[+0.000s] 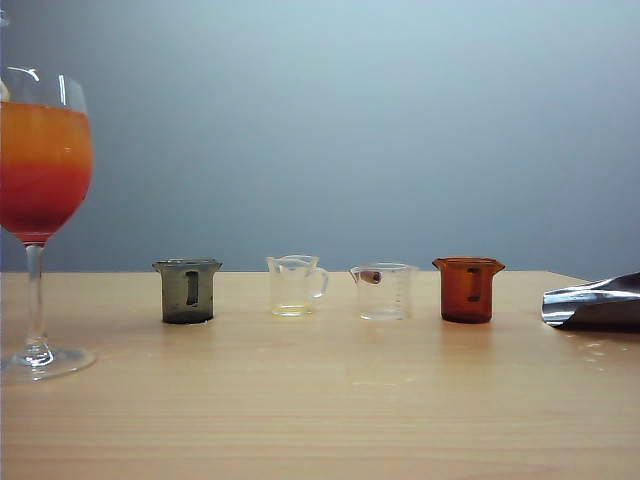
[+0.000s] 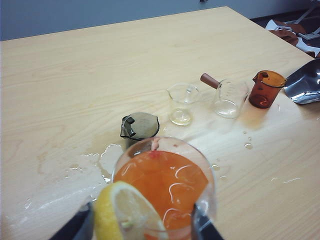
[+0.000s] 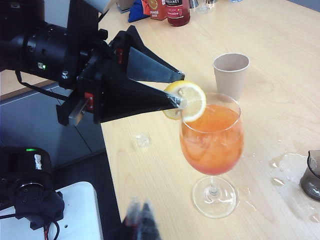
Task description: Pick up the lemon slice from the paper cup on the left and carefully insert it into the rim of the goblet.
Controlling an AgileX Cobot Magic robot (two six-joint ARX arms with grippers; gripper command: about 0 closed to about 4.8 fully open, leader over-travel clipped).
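The goblet (image 3: 212, 145), a tall stemmed glass of orange-over-red drink, stands at the far left of the exterior view (image 1: 40, 180). The lemon slice (image 3: 186, 100) sits upright on its rim, on the side near my left gripper (image 3: 180, 89). In the left wrist view the slice (image 2: 125, 212) lies between the gripper's (image 2: 142, 225) open fingers: one finger is right beside the peel and the other stands well apart, over the glass (image 2: 165, 180). The paper cup (image 3: 231, 72) stands left of the goblet. My right gripper (image 3: 141, 220) is blurred, fingers together, raised and away from the goblet.
Small handled measuring cups stand in a row: smoky grey (image 1: 187, 290), clear with a yellowish bottom (image 1: 295, 285), clear (image 1: 383, 290) and amber (image 1: 468, 288). A shiny metal object (image 1: 595, 300) lies at the right. Spilled liquid (image 2: 95, 165) wets the table near the goblet's foot.
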